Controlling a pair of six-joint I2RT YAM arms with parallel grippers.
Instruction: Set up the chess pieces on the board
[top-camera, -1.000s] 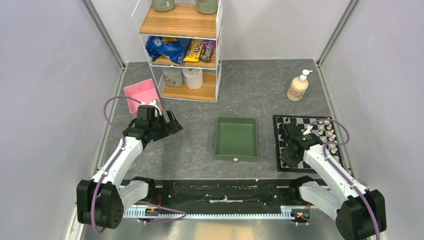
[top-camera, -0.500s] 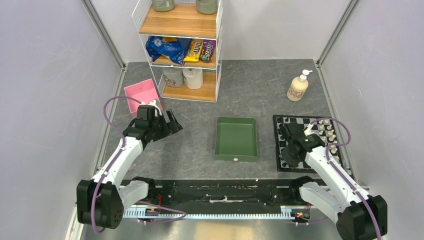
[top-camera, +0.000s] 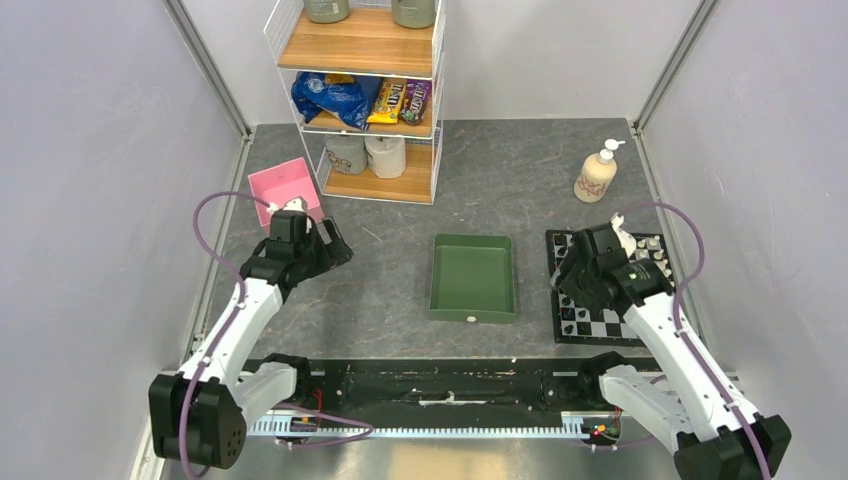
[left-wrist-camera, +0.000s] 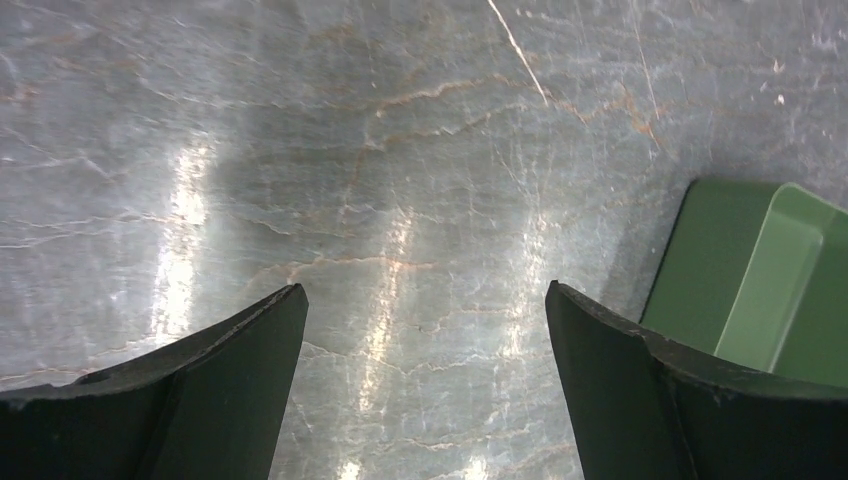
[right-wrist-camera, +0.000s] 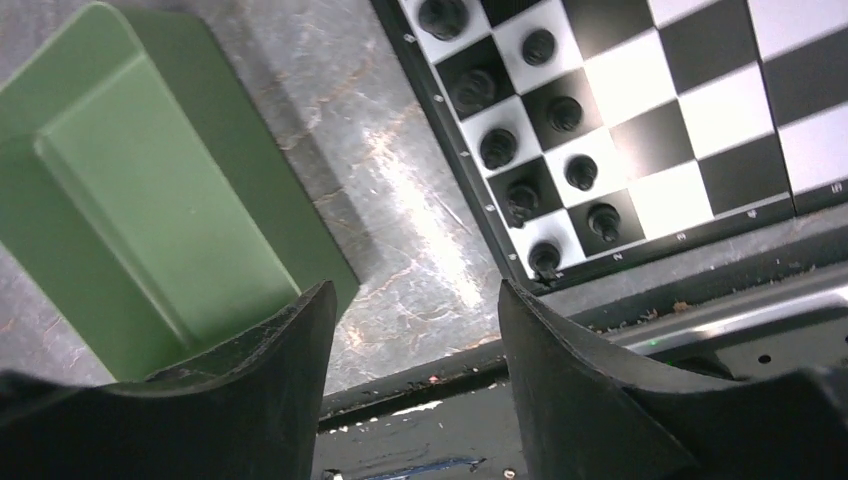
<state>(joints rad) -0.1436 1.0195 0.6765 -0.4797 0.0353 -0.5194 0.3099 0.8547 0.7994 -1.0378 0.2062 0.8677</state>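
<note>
Chess pieces (right-wrist-camera: 498, 148) on board (right-wrist-camera: 735, 170), right of tray (top-camera: 473, 280)

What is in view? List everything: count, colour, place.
chessboard: one, black and white, table's near right
black chess pieces: at least nine, black, two rows along the chessboard's left edge
white chess pieces: several, white, chessboard's far right
tray: one, green, table centre
soap pump bottle: one, cream, table's far right
bin: one, pink, far left by the rack
wire rack: one, white with wooden shelves, far centre-left
snack bags: three, blue, yellow, dark, middle shelf
shelf containers: four, greyish and white, top and bottom shelves
table: one, grey marbled, beneath everything
left gripper: one, black, open, over bare table
right gripper: one, black, open, over the chessboard's left side
</note>
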